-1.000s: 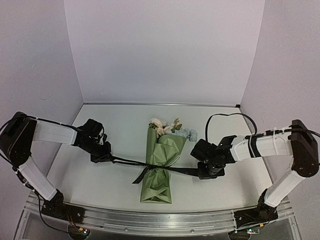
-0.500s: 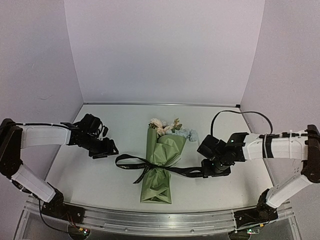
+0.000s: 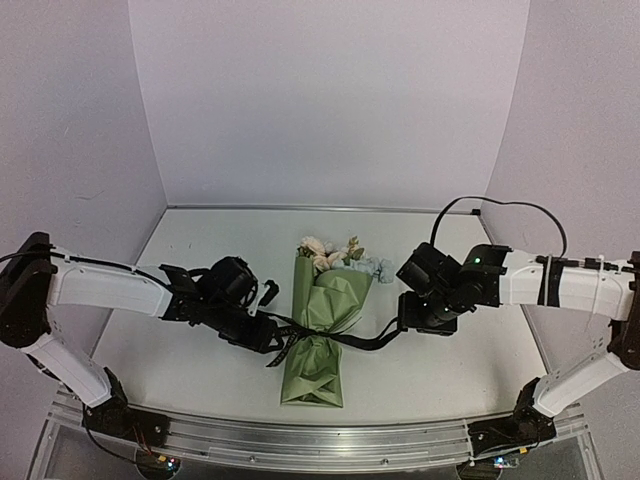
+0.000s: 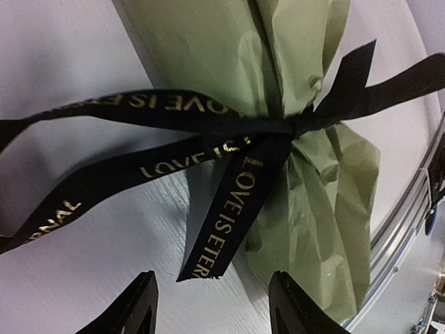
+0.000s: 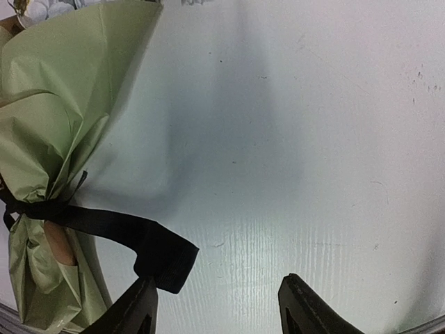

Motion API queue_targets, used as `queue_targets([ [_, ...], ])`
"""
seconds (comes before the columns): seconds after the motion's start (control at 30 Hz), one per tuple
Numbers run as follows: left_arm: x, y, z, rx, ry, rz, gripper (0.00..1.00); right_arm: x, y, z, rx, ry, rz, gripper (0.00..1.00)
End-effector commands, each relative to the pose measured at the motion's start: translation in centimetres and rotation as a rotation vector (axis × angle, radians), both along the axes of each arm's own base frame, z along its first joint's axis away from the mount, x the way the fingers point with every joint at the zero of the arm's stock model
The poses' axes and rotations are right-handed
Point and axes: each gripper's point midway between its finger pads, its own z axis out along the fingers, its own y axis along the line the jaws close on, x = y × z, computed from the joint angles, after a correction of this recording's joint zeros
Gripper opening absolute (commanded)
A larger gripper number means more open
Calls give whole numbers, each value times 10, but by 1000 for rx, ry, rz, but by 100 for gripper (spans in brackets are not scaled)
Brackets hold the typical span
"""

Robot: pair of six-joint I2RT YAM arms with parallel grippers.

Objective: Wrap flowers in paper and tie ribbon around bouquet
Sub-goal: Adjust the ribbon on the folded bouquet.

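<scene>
Left wrist view: ribbon (image 4: 229,125) knotted round bouquet (image 4: 201,49) neck, frame centre, holding the wrap shut. My left fingers (image 4: 135,306) and right fingers (image 5: 142,309) stand spread, empty.

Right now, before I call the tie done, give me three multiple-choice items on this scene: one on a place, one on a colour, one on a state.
1. Where does the ribbon sit on the bouquet?
A. Over the wide top end
B. Round the pinched middle
C. Beside it, not touching

2. What colour is the lettering on the ribbon?
A. Gold
B. Red
C. Blue

3. What state is the left gripper in?
A. Shut on the ribbon
B. Shut on the bouquet
C. Open, holding nothing

Answers:
1. B, since the left wrist view shows it knotted where the wrap narrows.
2. A, since the printed words show gold against the black.
3. C, since its fingers stand apart and the ribbon tail hangs free above the gap.
</scene>
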Motion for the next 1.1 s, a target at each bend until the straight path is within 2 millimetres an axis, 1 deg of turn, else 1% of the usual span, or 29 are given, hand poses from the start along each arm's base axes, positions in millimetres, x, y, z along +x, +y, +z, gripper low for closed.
queue_targets([
  [0.0,-3,-23,-5,-11,-34,-73,57,-8,-9,6,5,10,-40,63],
  [0.1,-7,-24,-15,10,-24,-87,57,-26,-36,-8,-51,44,-61,66],
  [0.17,-10,-27,-19,1,-15,-105,57,-34,-42,-12,-46,61,-65,66],
  [0.27,-10,-31,-24,22,-22,-120,57,-42,-45,-14,-40,97,-70,66],
  [0.47,-5,-27,-34,87,-38,-114,58,-37,-21,-1,33,100,-43,66],
  [0.53,-6,-28,-36,89,-35,-124,58,-32,-14,-2,59,92,-51,68],
  [0.6,-7,-32,-35,86,-39,-138,58,-23,4,-4,106,85,-58,68],
  [0.67,-5,-32,-36,108,-50,-147,58,-11,27,-3,146,84,-55,68],
  [0.7,-5,-33,-35,113,-57,-153,58,-5,38,-7,149,94,-53,68],
  [0.73,-5,-34,-34,111,-64,-161,58,2,50,-5,167,89,-50,67],
  [0.83,-4,-35,-33,117,-80,-176,58,22,75,-12,229,88,-65,66],
  [0.93,-3,-36,-35,134,-92,-196,53,36,89,-21,288,97,-101,64],
  [1.0,-4,-39,-35,137,-99,-211,49,42,92,-27,301,104,-125,63],
  [1.07,-4,-40,-37,146,-102,-224,41,45,96,-32,320,107,-143,63],
])
